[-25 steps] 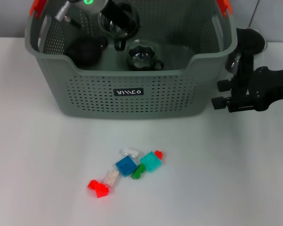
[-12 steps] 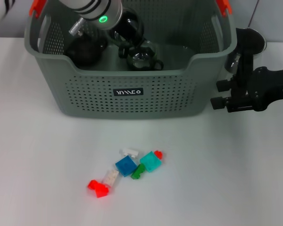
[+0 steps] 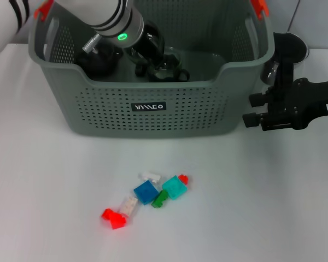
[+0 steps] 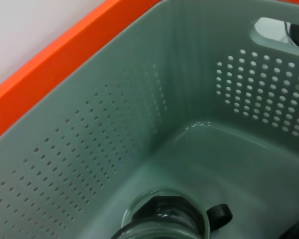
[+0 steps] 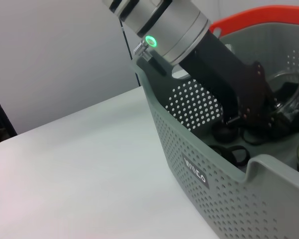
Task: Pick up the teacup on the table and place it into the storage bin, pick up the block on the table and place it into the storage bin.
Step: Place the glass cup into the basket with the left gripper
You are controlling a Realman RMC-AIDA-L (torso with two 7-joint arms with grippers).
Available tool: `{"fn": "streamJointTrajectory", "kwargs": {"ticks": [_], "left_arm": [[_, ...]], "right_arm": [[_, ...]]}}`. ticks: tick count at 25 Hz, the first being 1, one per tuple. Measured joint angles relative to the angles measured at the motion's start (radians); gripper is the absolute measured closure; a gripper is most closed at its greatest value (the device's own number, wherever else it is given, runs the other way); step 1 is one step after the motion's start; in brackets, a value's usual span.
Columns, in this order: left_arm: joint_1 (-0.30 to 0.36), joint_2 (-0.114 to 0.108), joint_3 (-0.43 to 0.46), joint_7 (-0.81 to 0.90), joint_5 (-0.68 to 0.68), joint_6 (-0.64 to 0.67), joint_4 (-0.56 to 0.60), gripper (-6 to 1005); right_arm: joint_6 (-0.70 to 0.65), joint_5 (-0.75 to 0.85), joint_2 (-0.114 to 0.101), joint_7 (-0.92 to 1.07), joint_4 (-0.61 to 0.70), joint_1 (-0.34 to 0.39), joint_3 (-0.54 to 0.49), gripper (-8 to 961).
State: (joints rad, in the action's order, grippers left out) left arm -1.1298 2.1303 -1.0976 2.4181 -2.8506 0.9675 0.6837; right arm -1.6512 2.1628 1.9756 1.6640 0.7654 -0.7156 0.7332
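My left gripper reaches down inside the grey-green storage bin, shut on a glass teacup that the arm mostly hides in the head view. A second glass teacup with a black handle rests on the bin floor beside it. In the left wrist view a glass teacup lies close below. Several small blocks lie on the table in front of the bin: a blue block, a teal one, a green one and a red one. My right gripper hangs open, right of the bin.
A dark round vessel sits in the bin's left part. The bin has orange-red corner tabs and a black label. White table spreads around the blocks.
My left gripper has come down and rightward with the teacup, from higher inside the bin to lower inside it, next to the resting cup. The right arm and blocks have not moved.
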Motion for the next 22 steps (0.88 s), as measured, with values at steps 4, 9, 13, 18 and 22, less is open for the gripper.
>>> {"fn": "streamJointTrajectory", "kwargs": {"ticks": [4, 9, 13, 18, 22], "left_arm": [[0.0, 0.004, -0.011, 0.002, -0.002, -0.001, 0.0, 950], [0.0, 0.006, -0.014, 0.002, -0.002, -0.001, 0.0, 946], [0.0, 0.006, -0.015, 0.002, -0.003, -0.001, 0.0, 944], [0.005, 0.007, -0.018, -0.002, -0.003, -0.006, 0.0, 941], [0.011, 0.007, -0.029, 0.001, -0.003, -0.012, 0.0, 938]], "right_arm": [[0.001, 0.001, 0.0, -0.001, 0.0, -0.001, 0.0, 307], [0.001, 0.001, 0.0, -0.001, 0.0, -0.002, 0.0, 309], [0.001, 0.002, -0.001, -0.001, 0.0, 0.0, 0.0, 308], [0.001, 0.002, -0.001, -0.001, 0.0, 0.001, 0.0, 308], [0.002, 0.002, -0.001, -0.002, 0.0, 0.002, 0.0, 307]]}}
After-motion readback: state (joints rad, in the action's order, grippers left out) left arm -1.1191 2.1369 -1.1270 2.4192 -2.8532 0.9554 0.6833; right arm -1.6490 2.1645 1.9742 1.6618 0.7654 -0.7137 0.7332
